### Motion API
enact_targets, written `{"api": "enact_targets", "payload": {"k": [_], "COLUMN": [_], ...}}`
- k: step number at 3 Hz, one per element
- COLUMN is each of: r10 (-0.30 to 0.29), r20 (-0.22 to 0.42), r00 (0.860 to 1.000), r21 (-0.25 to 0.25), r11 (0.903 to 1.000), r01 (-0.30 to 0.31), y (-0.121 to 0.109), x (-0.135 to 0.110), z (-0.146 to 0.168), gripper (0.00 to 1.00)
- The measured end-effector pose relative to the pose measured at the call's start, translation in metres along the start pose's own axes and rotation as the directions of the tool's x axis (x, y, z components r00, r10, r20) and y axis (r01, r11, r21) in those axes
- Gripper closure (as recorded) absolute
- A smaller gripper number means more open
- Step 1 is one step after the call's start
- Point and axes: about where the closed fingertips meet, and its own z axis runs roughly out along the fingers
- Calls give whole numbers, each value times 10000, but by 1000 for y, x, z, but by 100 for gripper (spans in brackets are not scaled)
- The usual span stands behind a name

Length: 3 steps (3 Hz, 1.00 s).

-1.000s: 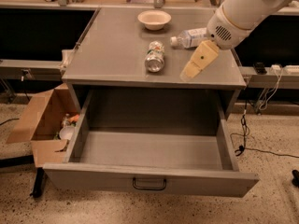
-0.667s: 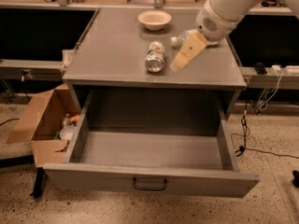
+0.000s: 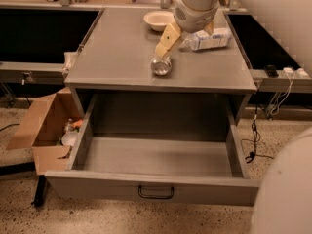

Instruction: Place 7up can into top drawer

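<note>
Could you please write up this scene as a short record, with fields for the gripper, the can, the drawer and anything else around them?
gripper: well above the cabinet top, not yet at the can
7up can: lying on its side near the front edge, one round end facing the camera
top drawer: pulled open below; the can is not in it
white bowl: at the back of the top
water bottle: lying on its side, to the right of the arm
cardboard box: open, on the floor to the left
</note>
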Motion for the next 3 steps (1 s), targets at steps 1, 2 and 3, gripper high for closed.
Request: {"api": "enact_targets", "payload": {"k": [1, 2, 3], "r10": [1577, 3150, 4339], "r20": [-314, -552, -328], "r00": [9870, 9475, 9004], "r21": [-88, -434, -535], "r11": [9874, 9473, 8988], "r01": [-1580, -3175, -4351], "y": [12, 9, -14], "x": [-3, 13, 28], "z": [30, 77, 112], "gripper": [0, 0, 0]}}
